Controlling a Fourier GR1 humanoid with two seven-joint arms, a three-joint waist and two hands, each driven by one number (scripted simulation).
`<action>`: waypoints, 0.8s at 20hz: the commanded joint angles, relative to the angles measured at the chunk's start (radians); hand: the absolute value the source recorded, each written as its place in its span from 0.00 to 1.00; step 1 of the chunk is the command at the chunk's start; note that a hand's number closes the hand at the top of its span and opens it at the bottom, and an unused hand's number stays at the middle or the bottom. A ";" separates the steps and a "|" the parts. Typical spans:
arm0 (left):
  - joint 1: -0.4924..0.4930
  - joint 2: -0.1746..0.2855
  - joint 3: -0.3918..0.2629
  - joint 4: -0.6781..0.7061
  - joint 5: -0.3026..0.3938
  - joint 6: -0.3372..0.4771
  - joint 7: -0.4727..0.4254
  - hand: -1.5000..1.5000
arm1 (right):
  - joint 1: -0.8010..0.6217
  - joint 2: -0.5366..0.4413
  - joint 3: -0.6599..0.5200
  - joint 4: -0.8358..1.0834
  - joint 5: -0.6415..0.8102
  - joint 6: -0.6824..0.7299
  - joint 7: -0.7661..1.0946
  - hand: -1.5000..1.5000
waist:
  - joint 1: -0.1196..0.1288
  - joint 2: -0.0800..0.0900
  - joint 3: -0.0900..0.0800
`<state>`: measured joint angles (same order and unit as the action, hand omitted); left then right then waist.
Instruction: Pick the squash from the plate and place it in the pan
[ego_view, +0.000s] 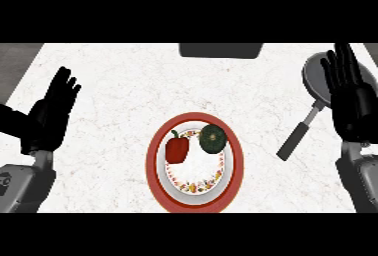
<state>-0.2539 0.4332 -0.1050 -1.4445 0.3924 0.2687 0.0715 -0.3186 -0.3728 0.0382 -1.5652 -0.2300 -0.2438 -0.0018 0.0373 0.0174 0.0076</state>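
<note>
A dark green round squash lies on the upper right part of a red-rimmed white plate in the middle of the counter. A red bell pepper lies just left of it on the same plate. The grey pan sits at the upper right, its black handle pointing down-left toward the plate. My right hand is open with fingers up, over the pan's right side and hiding part of it. My left hand rests open at the left edge, well away from the plate.
A dark rectangular object sits at the counter's far edge, above the plate. The white marbled counter ends in a dark strip at the upper left corner.
</note>
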 joint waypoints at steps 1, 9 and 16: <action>0.034 -0.039 0.010 0.042 -0.019 0.020 0.019 0.50 | -0.039 0.091 0.081 0.024 0.060 -0.024 0.000 1.00 | -0.030 -0.017 -0.008; 0.266 -0.177 -0.064 0.058 0.031 0.061 0.016 0.50 | 0.131 0.156 0.379 0.026 0.500 -0.309 -0.039 1.00 | -0.038 -0.031 -0.014; 0.314 -0.190 -0.062 0.067 0.024 0.047 -0.036 0.50 | 0.364 0.322 0.640 0.030 0.943 -0.653 -0.025 0.00 | -0.055 -0.028 -0.012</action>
<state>0.0108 0.2500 -0.1620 -1.3934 0.4088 0.3364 0.0488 -0.0443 -0.1261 0.5746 -1.5495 0.4812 -0.7216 -0.0849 -0.0131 -0.0127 -0.0013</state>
